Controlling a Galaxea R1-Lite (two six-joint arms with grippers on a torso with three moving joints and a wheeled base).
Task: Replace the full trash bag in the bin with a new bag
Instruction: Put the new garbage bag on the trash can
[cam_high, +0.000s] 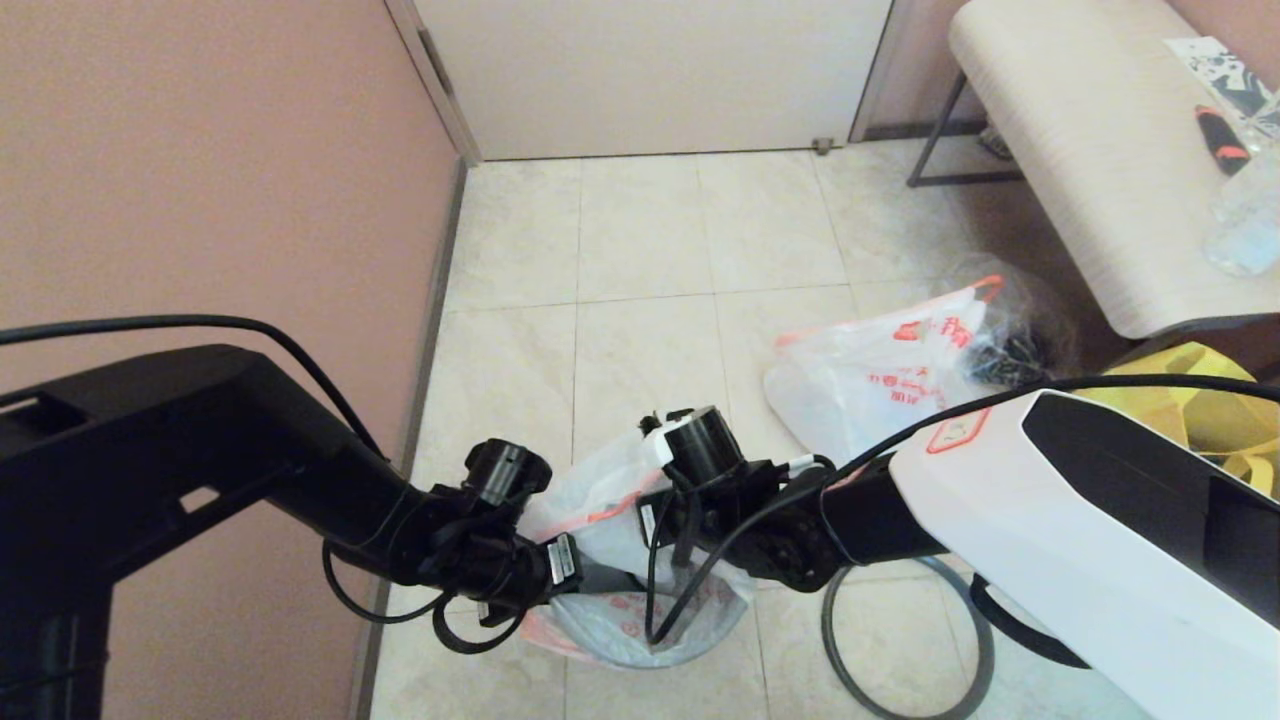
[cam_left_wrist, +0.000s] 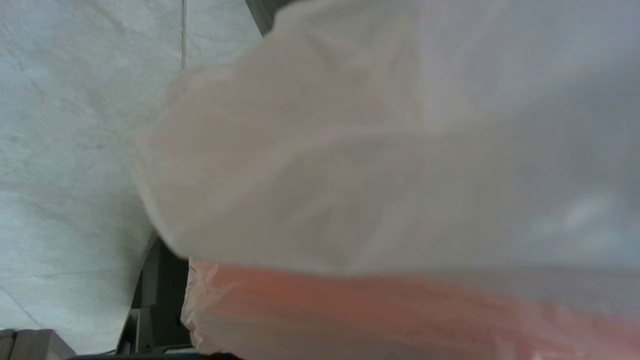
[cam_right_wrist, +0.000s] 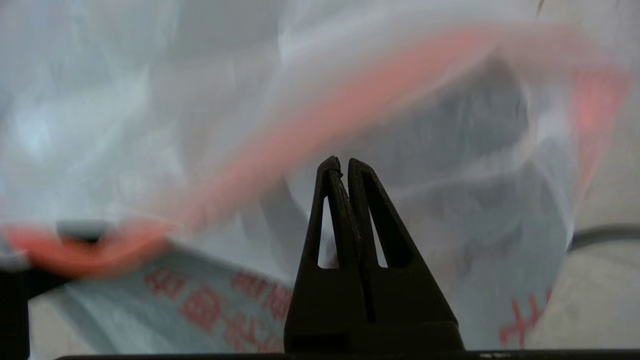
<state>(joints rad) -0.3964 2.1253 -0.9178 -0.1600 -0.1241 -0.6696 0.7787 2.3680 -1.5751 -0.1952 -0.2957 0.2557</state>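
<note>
The new bag (cam_high: 590, 500), thin white plastic with orange-red trim and red print, stands bunched over a round opening on the floor in front of me; the bin's body is hidden under it. My left gripper (cam_high: 588, 580) reaches to the bag's left edge, and the plastic (cam_left_wrist: 380, 150) fills the left wrist view. My right gripper (cam_right_wrist: 345, 162) is shut with nothing between its fingers, pointing into the bag's folds (cam_right_wrist: 150, 125). The bin's dark grey hoop (cam_high: 826, 625) lies loose on the tiles to the right. The full trash bag (cam_high: 880, 370) lies on the floor further back.
A clear wrinkly bag with black things (cam_high: 1015, 335) lies behind the full bag. A yellow tote (cam_high: 1205, 405) sits in front of the near end of a pale bench (cam_high: 1080, 150) at the right. A pink wall (cam_high: 200, 180) runs along the left, and a closed door (cam_high: 650, 70) stands at the back.
</note>
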